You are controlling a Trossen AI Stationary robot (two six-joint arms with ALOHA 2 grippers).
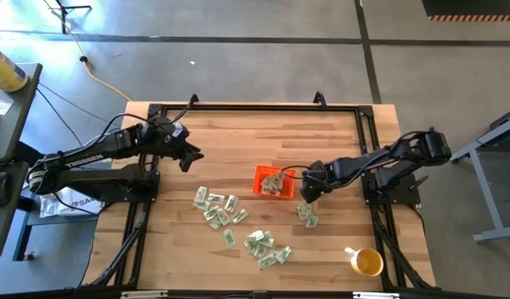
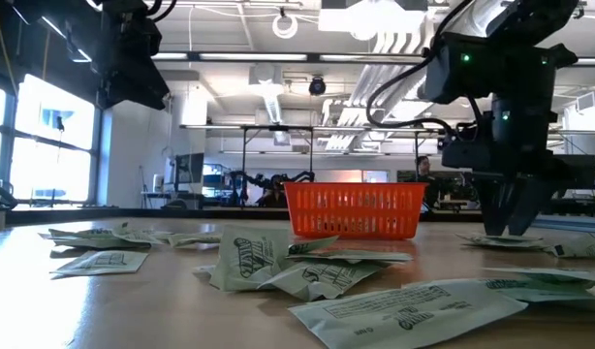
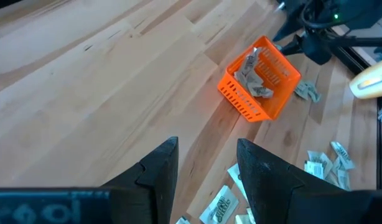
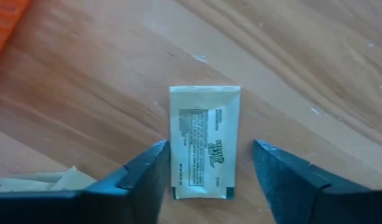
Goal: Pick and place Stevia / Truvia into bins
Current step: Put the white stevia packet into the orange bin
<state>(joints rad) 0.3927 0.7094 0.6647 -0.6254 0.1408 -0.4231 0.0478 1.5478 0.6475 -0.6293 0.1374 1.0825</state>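
Several pale green and white Stevia packets lie flat on the wooden table in loose groups [image 1: 218, 208], [image 1: 267, 247], [image 1: 307, 216]. The orange bin [image 1: 273, 181] stands at the table's middle with a few packets inside [image 3: 253, 78]. My right gripper [image 1: 307, 193] points down just right of the bin, open. One packet [image 4: 204, 142] lies flat between its fingers, which stand on either side of it without touching it. In the low view its fingertips [image 2: 511, 221] hang close over the table. My left gripper [image 1: 188, 156] waits open above the far left of the table, holding nothing.
A yellow-and-white cup [image 1: 367, 262] stands near the table's near right corner. Black frame rails [image 1: 367, 133] run along the table's edges. Bare wood lies between the left gripper and the bin [image 3: 147, 74].
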